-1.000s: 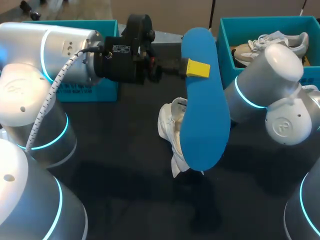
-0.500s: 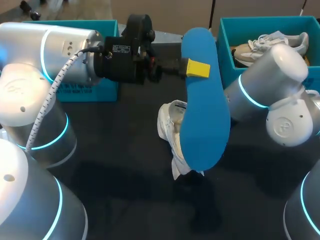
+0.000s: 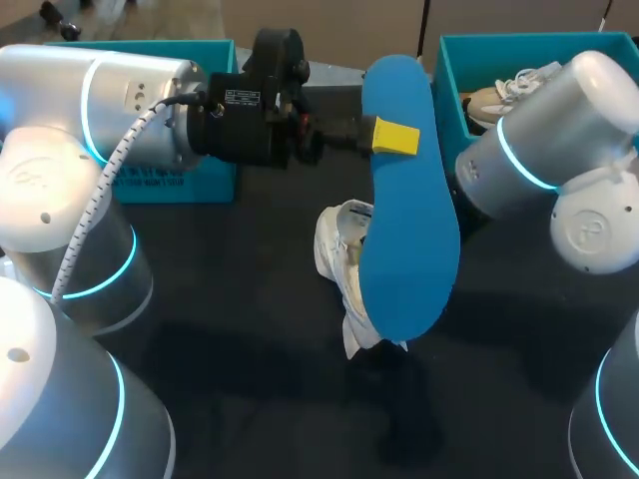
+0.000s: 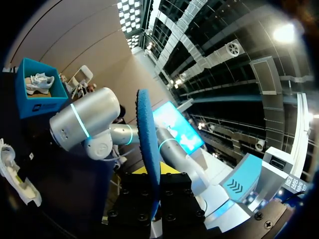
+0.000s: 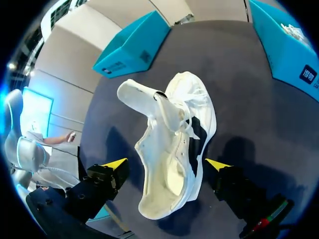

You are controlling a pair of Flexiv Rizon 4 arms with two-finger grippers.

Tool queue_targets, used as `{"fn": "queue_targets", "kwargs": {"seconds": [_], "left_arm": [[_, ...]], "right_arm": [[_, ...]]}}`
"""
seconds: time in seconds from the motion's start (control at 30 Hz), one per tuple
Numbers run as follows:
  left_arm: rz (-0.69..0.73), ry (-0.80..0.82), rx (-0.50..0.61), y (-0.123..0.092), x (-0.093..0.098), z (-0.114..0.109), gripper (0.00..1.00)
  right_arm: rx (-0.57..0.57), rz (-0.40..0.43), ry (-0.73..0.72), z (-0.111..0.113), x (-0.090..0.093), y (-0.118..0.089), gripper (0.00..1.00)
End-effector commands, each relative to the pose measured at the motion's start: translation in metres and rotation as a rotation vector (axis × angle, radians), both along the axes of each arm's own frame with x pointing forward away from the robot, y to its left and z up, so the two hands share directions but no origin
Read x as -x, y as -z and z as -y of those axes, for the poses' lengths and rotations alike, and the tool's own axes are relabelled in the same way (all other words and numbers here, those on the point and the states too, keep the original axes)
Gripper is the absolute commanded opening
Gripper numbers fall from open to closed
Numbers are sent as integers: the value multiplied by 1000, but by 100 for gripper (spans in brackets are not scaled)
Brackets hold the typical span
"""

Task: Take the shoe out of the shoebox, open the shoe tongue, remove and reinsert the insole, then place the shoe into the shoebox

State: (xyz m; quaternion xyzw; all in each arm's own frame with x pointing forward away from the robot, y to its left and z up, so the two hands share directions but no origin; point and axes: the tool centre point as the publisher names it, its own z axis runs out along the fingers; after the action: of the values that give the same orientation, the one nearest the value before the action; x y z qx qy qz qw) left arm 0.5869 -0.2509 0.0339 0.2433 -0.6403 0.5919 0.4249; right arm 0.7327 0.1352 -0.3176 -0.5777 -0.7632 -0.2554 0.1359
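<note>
Insole first: the long blue foam insole [image 3: 404, 200] hung in the air above the middle of the black table [image 3: 220, 279], broad face up to the head camera. Its long axis ran from the far side of the table toward the near side, narrow end far and wider, rounded end near. The left gripper [image 3: 391, 137] came in from the left and pinched it close to the narrow far end, one yellow tip flat on the blue face. From the left wrist the insole [image 4: 148, 144] showed edge-on, rising straight out from between the gripper's [image 4: 149, 199] black fingers.

Under it, the white lace-up shoe [image 3: 344, 264] lay on the table, partly hidden by the insole's near half, its length running roughly along the same far-to-near line. The right wrist view gave the better look: the shoe [image 5: 174, 144] lay with its mouth wide, the hollow inside showing at the end nearer the right gripper [image 5: 167, 164] and the tongue pulled out and sticking off to one side. That gripper stood spread wide, one yellow tip on each side of the shoe and neither touching it.

The right arm [image 3: 539, 140] reached in across the teal cardboard shoebox [image 3: 454, 70] at the far right, where a second pale shoe [image 3: 499, 95] sat. Another teal box [image 3: 170, 180] stood far left.
</note>
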Motion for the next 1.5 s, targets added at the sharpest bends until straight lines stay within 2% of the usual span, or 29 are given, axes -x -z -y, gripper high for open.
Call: {"fn": "queue_targets", "kwargs": {"seconds": [0.03, 0.53, 0.73, 1.0, 1.27, 1.5], "left_arm": [[0, -2, 1, 1, 1, 2, 0], [0, -2, 1, 1, 1, 2, 0], [0, -2, 1, 1, 1, 2, 0], [0, -2, 1, 1, 1, 2, 0], [0, -2, 1, 1, 1, 2, 0], [0, -2, 1, 1, 1, 2, 0]], "right_arm": [[-5, 4, 3, 3, 3, 0, 100], [-5, 4, 3, 3, 3, 0, 100], [-173, -13, -37, 7, 13, -12, 100], [-299, -1, -27, 19, 15, -37, 100], [-469, 12, -20, 18, 10, -72, 100], [-597, 14, 5, 8, 5, -98, 100]]}}
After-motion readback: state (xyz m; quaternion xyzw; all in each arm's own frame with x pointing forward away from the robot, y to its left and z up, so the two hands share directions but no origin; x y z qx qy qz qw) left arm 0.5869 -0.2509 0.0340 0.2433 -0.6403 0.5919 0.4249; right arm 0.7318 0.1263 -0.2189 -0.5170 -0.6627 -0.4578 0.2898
